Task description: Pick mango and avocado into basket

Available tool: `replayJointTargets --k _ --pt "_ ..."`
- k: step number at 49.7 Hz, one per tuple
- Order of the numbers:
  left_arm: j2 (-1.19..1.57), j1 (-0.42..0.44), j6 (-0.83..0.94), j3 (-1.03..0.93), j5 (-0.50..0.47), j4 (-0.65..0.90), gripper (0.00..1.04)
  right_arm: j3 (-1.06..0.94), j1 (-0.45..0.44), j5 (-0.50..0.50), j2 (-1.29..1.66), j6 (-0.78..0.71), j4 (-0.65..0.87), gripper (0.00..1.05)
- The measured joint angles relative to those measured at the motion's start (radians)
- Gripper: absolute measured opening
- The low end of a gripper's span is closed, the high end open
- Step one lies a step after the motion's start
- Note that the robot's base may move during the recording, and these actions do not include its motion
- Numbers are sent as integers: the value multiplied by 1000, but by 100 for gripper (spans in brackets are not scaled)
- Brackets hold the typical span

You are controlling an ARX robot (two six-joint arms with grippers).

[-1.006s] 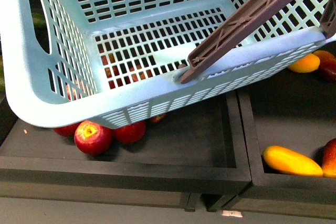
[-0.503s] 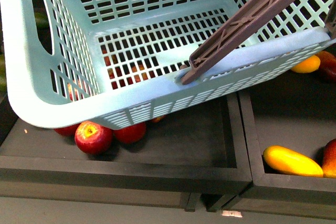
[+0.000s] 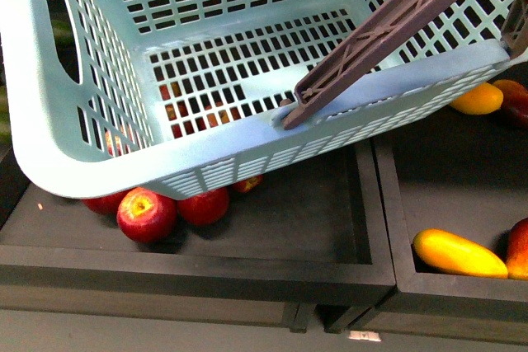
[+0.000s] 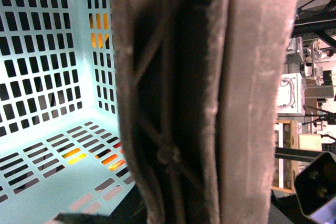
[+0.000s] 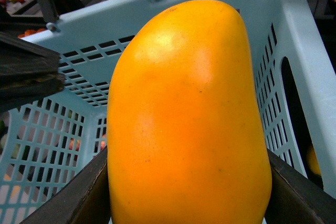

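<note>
- Basket (image 3: 49, 121) has nudged slightly; it hangs tilted, apples (image 3: 147, 214) under it at 7 o'clock;
- right claw (image 5: 186, 203) clamps the mango (image 5: 189, 119) (basket rim just beyond it);
- left claw's grip: cannot tell.

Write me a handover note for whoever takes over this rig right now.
Right gripper: shut on the mango, apparently over the open basket.
Left gripper: fingers not visible. Its wrist view is filled by the basket handle, so the grip is unconfirmed.
The basket hangs tilted over the apple crate, with nothing inside it.
What look like avocados show at the left edge of the overhead view.
Done: mango picked.
Left: release the mango into the basket, then find and add the avocado.
</note>
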Motion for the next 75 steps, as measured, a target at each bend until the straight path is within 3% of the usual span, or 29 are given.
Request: replayJointTargets --k 11,21,30,44,49,53,58,66,75 --pt "0 0 -1 0 1 0 15 87 9 34 116 13 39 65" --pt "0 0 -1 0 2 0 15 123 15 32 128 56 36 97" --pt "0 0 -4 -10 -1 -2 15 125 -6 50 126 95 31 96" --pt "0 2 3 -10 -3 -2 15 64 -150 218 51 137 43 96" --pt "0 -2 3 -10 1 -2 15 -1 -155 342 40 58 202 86" --pt "0 -6 2 -10 4 -2 15 -120 -150 377 -2 -47 347 70" --pt "0 -5 -5 -10 7 -2 15 -201 -148 380 -50 -81 388 58" --pt "0 -3 3 -10 -3 -2 15 -370 -146 381 -166 -113 433 25" --pt "0 -3 2 -10 -1 -2 15 -466 -146 384 -249 -126 443 2"
